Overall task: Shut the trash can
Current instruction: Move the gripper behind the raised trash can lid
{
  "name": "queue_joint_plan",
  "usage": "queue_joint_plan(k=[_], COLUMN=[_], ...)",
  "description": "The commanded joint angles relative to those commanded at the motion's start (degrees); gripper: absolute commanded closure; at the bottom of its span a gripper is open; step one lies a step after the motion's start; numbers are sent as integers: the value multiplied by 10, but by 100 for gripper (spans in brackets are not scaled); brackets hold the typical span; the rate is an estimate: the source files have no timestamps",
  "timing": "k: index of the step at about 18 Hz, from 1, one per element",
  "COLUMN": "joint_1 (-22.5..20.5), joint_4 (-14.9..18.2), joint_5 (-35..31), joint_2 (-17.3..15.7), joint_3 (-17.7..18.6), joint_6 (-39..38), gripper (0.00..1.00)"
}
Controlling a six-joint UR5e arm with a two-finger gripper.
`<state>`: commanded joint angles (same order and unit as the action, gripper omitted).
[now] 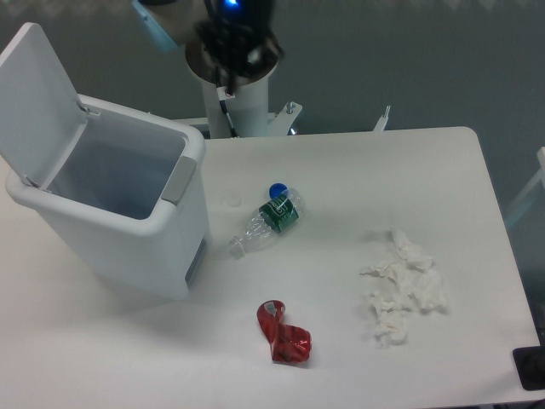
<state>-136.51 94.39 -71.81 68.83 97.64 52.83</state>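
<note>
1. A white table [341, 341] fills the frame; the bin [128, 230] sits at left, its lid [38, 102] standing open.
2. The gripper [234, 47] is top centre; whether it is spread, I cannot tell.
3. Approach step, I'd say: next, get behind the lid and push it down.
</note>
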Motion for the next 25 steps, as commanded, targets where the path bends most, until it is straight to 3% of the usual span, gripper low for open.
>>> queue_joint_plan(k=[9,16,20,25], joint_1=[64,80,91,112], joint_4=[-2,-9,-12,-78], joint_5=[111,179,200,211], joint_2=[-60,-54,-33,3], joint_3=[21,22,22,12], joint_6=[-31,-30,-26,-44], gripper=[100,100,100,100])
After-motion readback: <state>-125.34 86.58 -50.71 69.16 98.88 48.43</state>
